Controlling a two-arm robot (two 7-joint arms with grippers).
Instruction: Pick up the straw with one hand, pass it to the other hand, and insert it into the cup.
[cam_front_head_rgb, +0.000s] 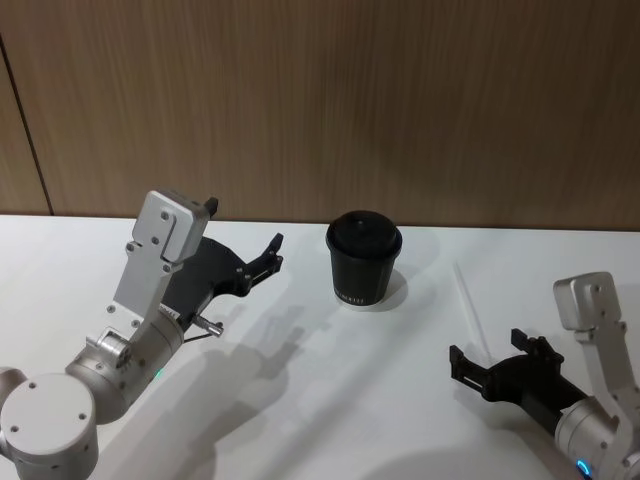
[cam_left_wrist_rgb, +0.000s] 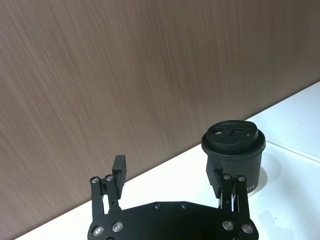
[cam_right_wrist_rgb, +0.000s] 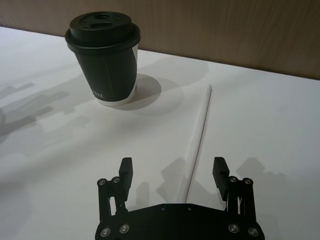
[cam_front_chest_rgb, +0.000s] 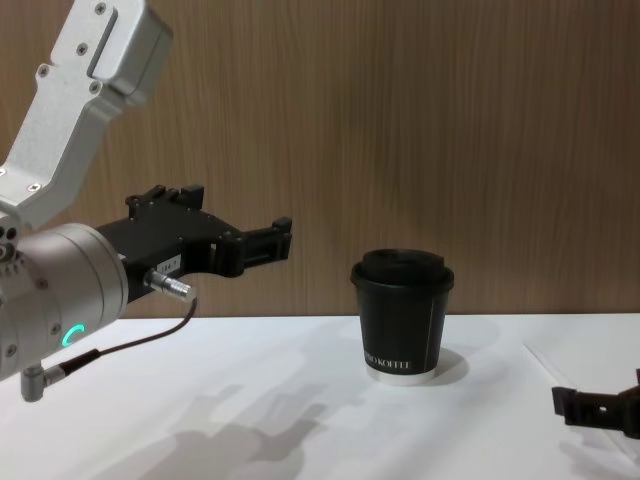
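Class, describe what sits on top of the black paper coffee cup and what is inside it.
A black domed lid with small openings caps the black paper cup. The lid hides the inside.

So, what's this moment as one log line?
thin white straw: flat, ungrasped | right gripper: open, at its end | left gripper: open, raised | black lidded paper cup: upright

Black cup (cam_right_wrist_rgb: 105, 65) with white lettering and a white base rim, a white straw (cam_right_wrist_rgb: 199, 135), a white desk (cam_front_head_rgb: 300, 400). The wall (cam_front_head_rgb: 320, 100) is brown wood grain; the left claw (cam_left_wrist_rgb: 169, 174) and right claw (cam_right_wrist_rgb: 173, 165) are black.
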